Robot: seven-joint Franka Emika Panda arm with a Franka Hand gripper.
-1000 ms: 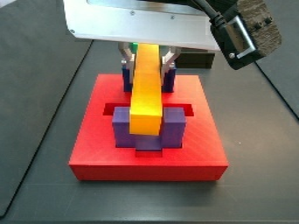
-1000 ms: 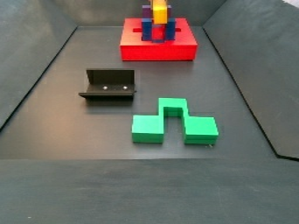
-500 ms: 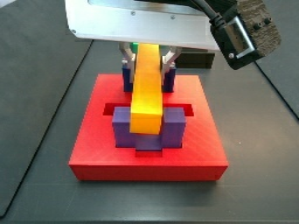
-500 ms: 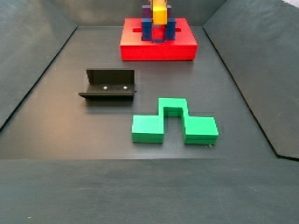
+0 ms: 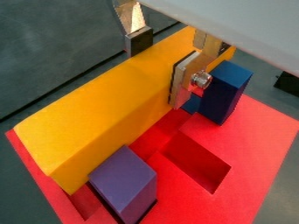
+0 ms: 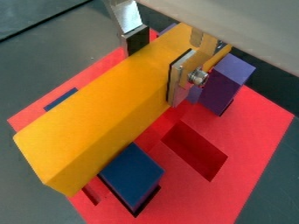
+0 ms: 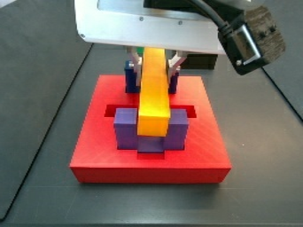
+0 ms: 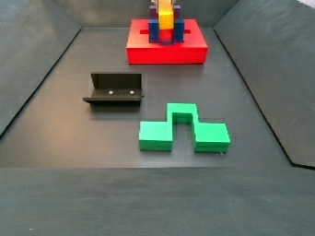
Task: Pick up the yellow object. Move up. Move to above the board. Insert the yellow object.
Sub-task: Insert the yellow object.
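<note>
My gripper (image 5: pixel 162 59) is shut on the yellow object (image 5: pixel 111 109), a long yellow-orange bar, with one finger (image 5: pixel 184 80) flat against its side. In the side views the yellow object (image 7: pixel 151 89) lies lengthwise over the red board (image 7: pixel 95 164), its near end between two purple blocks (image 7: pixel 126 133). A blue block (image 5: pixel 222 87) and a purple block (image 5: pixel 122 179) stand beside the bar. The gripper (image 6: pixel 160 58), the yellow object (image 6: pixel 100 118) and the board (image 6: pixel 251 140) with an open slot show here too. From the far side view the yellow object (image 8: pixel 164 14) rises above the board (image 8: pixel 167 53).
The dark fixture (image 8: pixel 114 89) stands on the floor in front of the board. A green notched block (image 8: pixel 182 132) lies nearer still. Sloped dark walls bound the floor. A black wrist camera (image 7: pixel 254 40) hangs beside the gripper's white body.
The gripper and the held yellow object have shifted slightly sideways over the board; the bar still looks about as wide in the side view. Nothing else moved.
</note>
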